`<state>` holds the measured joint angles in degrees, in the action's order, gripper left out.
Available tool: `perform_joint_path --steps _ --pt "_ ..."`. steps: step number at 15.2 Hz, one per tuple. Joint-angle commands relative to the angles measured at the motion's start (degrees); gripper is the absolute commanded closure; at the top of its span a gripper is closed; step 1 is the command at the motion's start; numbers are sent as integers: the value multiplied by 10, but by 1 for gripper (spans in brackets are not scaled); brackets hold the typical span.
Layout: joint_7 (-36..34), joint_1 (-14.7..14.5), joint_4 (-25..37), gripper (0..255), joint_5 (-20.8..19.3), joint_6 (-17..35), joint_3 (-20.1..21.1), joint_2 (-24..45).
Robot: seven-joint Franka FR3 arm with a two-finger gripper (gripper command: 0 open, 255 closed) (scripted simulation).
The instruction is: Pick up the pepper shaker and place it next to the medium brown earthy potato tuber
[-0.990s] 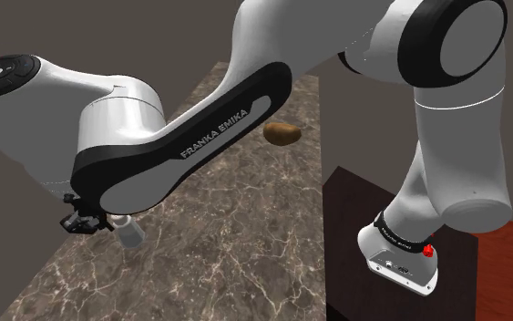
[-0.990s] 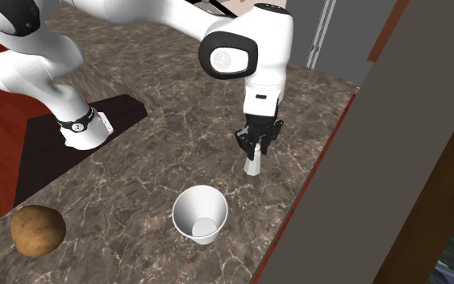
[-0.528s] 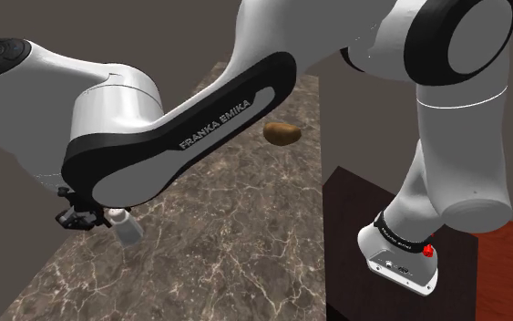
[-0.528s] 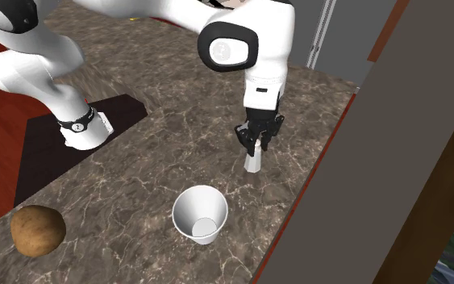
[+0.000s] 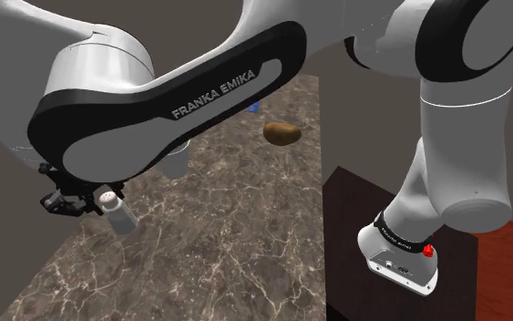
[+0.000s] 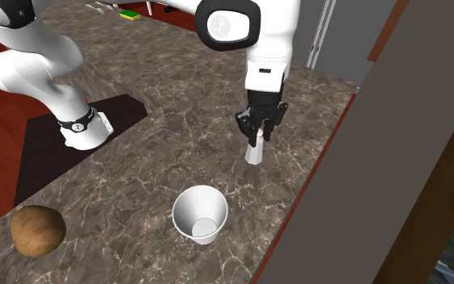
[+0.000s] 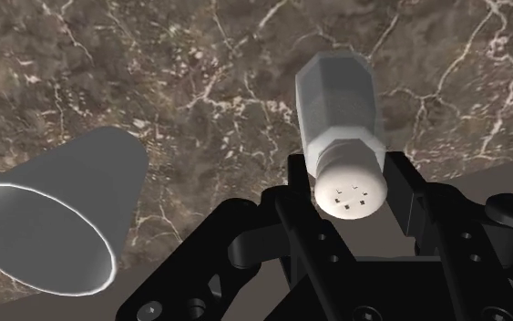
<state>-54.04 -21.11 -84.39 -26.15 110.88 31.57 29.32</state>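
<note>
Pincer: The black pincer [image 7: 350,202] is closed down small. Its two fingers squeeze the cap end of the pepper shaker from both sides.
Pepper shaker: The pale grey pepper shaker [image 7: 336,100] sits right between the fingers. Its body pokes out past the fingertips toward the counter and leans a little. I think it hangs just off the counter.
Counter: The brown stone counter [image 6: 136,173] with white veins lies right under the pincer.
Cup: A white cup [image 6: 201,214] stands near the pincer with its open mouth up. It is on the way to the potato.
Potato: The brown potato [image 6: 37,230] lies well apart from the pincer, out past the cup.
Step now: I think the robot is carrying the shaker over to the potato.
How to do it well: Hold on tight, because the fingers only have the top end. Go slowly so the shaker does not swing or slip. Lift it high enough to pass over the cup, or go around it.
Setting it down: Stop just beside the potato, not on top of it. Get the shaker straight up first. Let go only when its bottom is flat on the counter.
What could go wrong: A leaning shaker may tip over when the fingers open. It could also bump the cup.
</note>
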Motion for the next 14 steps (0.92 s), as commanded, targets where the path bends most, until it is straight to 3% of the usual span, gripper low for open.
perform_joint_path --steps 1,14 --pt "3 -1 10 255 3 -13 2 -4" --pt "26 -13 97 255 16 -104 8 -13"
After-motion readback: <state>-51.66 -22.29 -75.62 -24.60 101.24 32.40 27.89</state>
